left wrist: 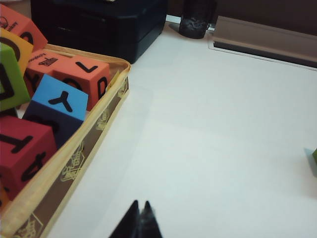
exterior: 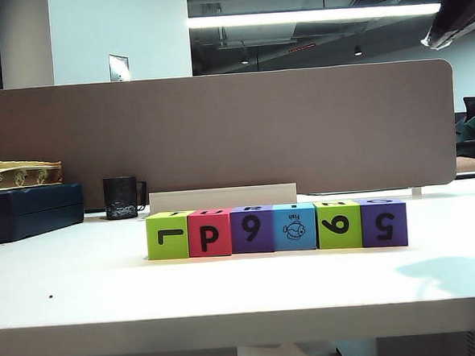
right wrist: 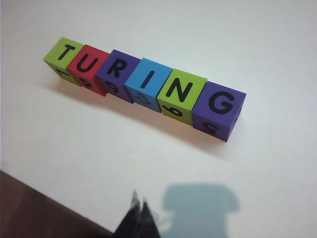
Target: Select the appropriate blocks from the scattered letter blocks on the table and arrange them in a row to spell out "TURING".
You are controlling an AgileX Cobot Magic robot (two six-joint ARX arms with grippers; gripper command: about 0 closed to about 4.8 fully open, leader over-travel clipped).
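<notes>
Six letter blocks stand touching in a straight row on the white table [exterior: 244, 290]. In the right wrist view their top faces read T on lime [right wrist: 64, 53], U on red [right wrist: 89, 63], R on purple [right wrist: 117, 69], I on blue [right wrist: 148, 79], N on lime [right wrist: 181, 90] and G on purple [right wrist: 220, 102]. The exterior view shows the same row from lime [exterior: 167, 235] to purple [exterior: 383, 222]. My right gripper [right wrist: 138, 199] hangs shut and empty above the table, well back from the row. My left gripper [left wrist: 140, 205] is shut and empty over bare table beside the tray.
A yellow-rimmed tray [left wrist: 99, 129] of several spare blocks lies by my left gripper, against a dark box [exterior: 30, 211]. A black mug [exterior: 122, 197] and a pale strip [exterior: 222, 197] stand behind the row, before the brown-grey divider [exterior: 218, 131].
</notes>
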